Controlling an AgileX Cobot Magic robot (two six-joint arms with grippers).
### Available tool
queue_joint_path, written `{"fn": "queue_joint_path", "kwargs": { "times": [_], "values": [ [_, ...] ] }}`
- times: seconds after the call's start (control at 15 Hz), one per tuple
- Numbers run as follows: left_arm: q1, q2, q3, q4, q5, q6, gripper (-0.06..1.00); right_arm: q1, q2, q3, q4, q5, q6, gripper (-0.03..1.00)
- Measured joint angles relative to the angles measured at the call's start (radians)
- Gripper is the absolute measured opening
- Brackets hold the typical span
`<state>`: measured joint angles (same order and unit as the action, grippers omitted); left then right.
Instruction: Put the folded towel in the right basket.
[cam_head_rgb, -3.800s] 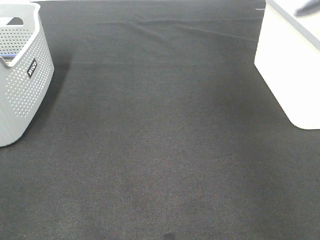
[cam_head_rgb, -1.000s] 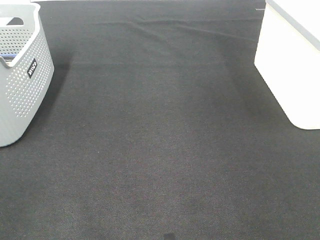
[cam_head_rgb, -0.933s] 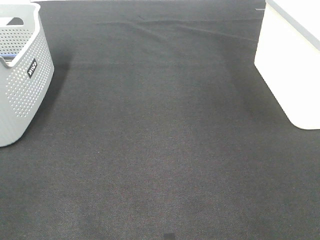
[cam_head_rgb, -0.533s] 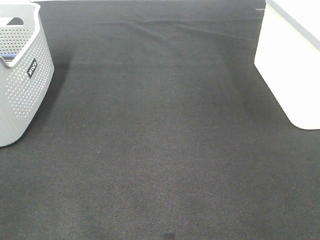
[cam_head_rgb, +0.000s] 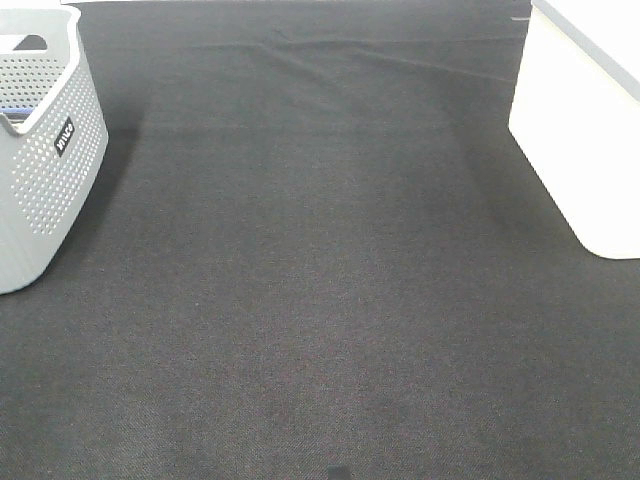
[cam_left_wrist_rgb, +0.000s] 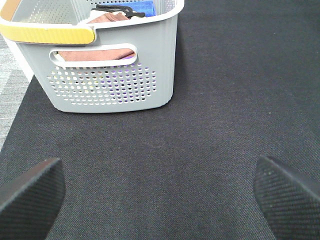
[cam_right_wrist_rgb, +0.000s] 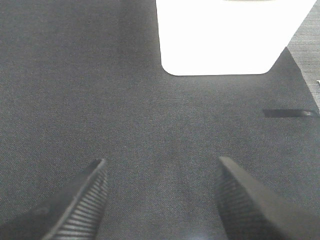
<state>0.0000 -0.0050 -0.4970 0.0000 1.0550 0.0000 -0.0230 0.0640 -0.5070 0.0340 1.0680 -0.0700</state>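
A grey perforated basket (cam_head_rgb: 40, 150) stands at the left edge of the black cloth. A white basket (cam_head_rgb: 580, 130) stands at the right edge, and its inside is hidden. Neither gripper shows in the exterior view. In the left wrist view the grey basket (cam_left_wrist_rgb: 110, 75) has a yellow handle and holds a reddish-brown folded towel (cam_left_wrist_rgb: 95, 54) and a blue one (cam_left_wrist_rgb: 137, 6). My left gripper (cam_left_wrist_rgb: 157, 167) is open and empty, a short way back from that basket. My right gripper (cam_right_wrist_rgb: 161, 170) is open and empty, facing the white basket (cam_right_wrist_rgb: 230, 35).
The black cloth (cam_head_rgb: 320, 280) covers the table between the two baskets, with a few creases at the far side (cam_head_rgb: 320, 55). A black clip-like thing (cam_left_wrist_rgb: 117, 9) lies on the towels in the grey basket. A grey surface (cam_right_wrist_rgb: 312, 55) shows beyond the cloth's edge in the right wrist view.
A dark object that showed above the white basket at the top right 3.8 s ago is gone. Nothing has moved over the last second.
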Motion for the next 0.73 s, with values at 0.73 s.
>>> {"fn": "queue_joint_path", "kwargs": {
  "times": [0.73],
  "values": [
    [0.000,0.000,0.000,0.000,0.000,0.000,0.97,0.000,0.000,0.000,0.000,0.000,0.000,0.60]
  ]
}}
